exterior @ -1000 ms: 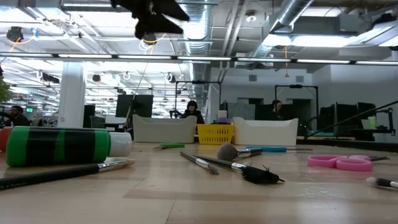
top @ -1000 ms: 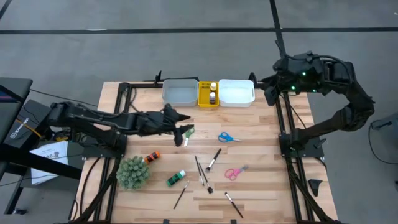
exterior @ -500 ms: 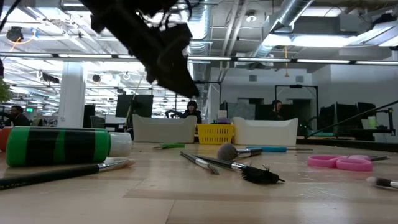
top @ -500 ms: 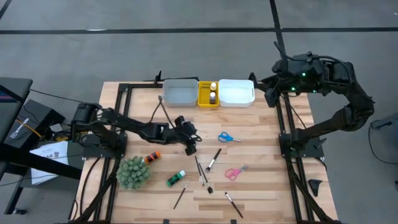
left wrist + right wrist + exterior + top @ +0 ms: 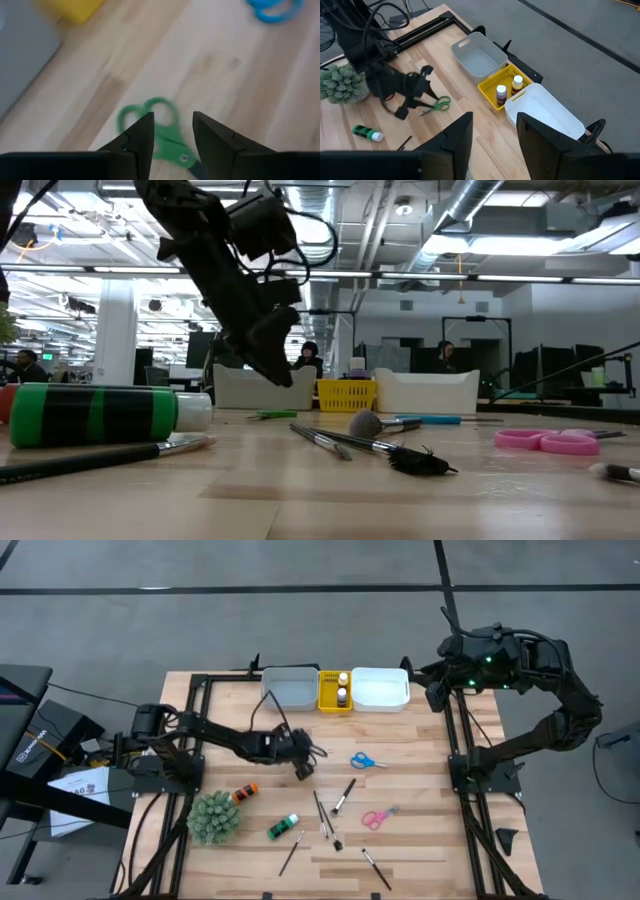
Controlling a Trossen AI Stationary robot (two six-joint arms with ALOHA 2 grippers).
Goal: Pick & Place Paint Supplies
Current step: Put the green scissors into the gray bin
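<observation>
**A:** What has changed over the last second?

**B:** My left arm, already out over the middle of the table, has dropped. From above, my left claw [image 5: 303,762] now hangs over the green scissors, which it hides in that view. The blue scissors [image 5: 366,761] lie just beyond, the pink scissors [image 5: 378,816] nearer the front, with brushes [image 5: 343,796] and the green bottle [image 5: 282,828] around them. The yellow tray [image 5: 335,704] already holds two bottles, between the grey tray [image 5: 268,683] and the white tray [image 5: 403,683].

**A:** And from table level?

**B:** The left claw [image 5: 272,360] points down but is clear of the wood. The green scissors [image 5: 271,415] lie flat far back; the green bottle [image 5: 100,415] fills the near left.

**A:** Your own wrist?

**B:** The fingers [image 5: 141,137] are apart and empty, and the green scissors [image 5: 156,131] sit right below the gap, handle loops showing past the tips.

**A:** The right arm?

**B:** It waits high by the table's far right corner. Its wrist view shows the right claw [image 5: 494,131] parted, holding nothing, with the green scissors [image 5: 438,105] lying beside my left claw [image 5: 404,110].

**A:** So which step is this?

**B:** I judge it the approach to the green scissors. Next I should come straight down, straddle them near the pivot, and close before lifting.
</observation>
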